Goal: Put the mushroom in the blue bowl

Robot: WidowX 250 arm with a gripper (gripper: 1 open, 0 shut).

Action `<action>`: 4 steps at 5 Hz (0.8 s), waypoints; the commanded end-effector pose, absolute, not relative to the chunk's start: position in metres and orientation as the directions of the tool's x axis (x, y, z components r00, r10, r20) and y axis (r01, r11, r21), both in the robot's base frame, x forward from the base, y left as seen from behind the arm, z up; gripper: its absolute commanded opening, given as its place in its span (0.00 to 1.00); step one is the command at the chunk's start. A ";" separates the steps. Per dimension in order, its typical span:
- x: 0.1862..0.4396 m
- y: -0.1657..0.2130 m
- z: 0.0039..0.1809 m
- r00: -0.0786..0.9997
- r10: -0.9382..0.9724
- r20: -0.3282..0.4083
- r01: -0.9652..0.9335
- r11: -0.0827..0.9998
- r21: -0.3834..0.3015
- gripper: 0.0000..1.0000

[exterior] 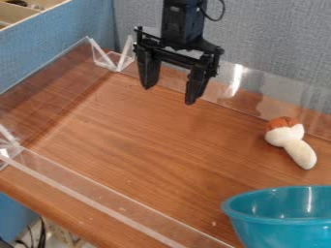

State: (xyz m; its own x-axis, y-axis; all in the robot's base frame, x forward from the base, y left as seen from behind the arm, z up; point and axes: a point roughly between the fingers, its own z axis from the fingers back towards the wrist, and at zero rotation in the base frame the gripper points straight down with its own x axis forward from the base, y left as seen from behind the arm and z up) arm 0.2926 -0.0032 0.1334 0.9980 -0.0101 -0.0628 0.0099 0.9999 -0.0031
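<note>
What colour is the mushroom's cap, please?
Orange-brown, on the mushroom; seen in the camera view.

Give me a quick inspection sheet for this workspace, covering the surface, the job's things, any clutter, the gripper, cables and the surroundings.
Surface: wooden tabletop, reddish-brown, ringed by a low clear plastic barrier.
Job's things: mushroom lies on its side at the right edge of the table, orange-brown cap pointing away from the camera; blue bowl sits at the near right corner, partly cut off by the frame, nothing seen inside the visible part.
Clutter: nothing seen.
Gripper: black gripper hangs above the far middle of the table, pointing down, jaws open and empty, apart from the mushroom and bowl.
Cables: black ones at the top of the gripper and below the table at the lower left.
Surroundings: blue wall panel behind; wooden shelf at upper left.
</note>
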 end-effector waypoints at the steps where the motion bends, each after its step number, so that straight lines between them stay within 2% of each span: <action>1: 0.312 -0.036 0.126 0.997 0.047 -0.062 -0.048 0.999 -0.019 1.00; 2: 0.331 -0.077 0.112 0.994 0.090 -0.063 -0.093 0.995 -0.043 1.00; 3: 0.353 -0.126 0.095 0.981 0.190 -0.040 -0.192 0.980 -0.055 1.00; 4: 0.365 -0.158 0.075 0.951 0.307 -0.021 -0.308 0.949 -0.061 1.00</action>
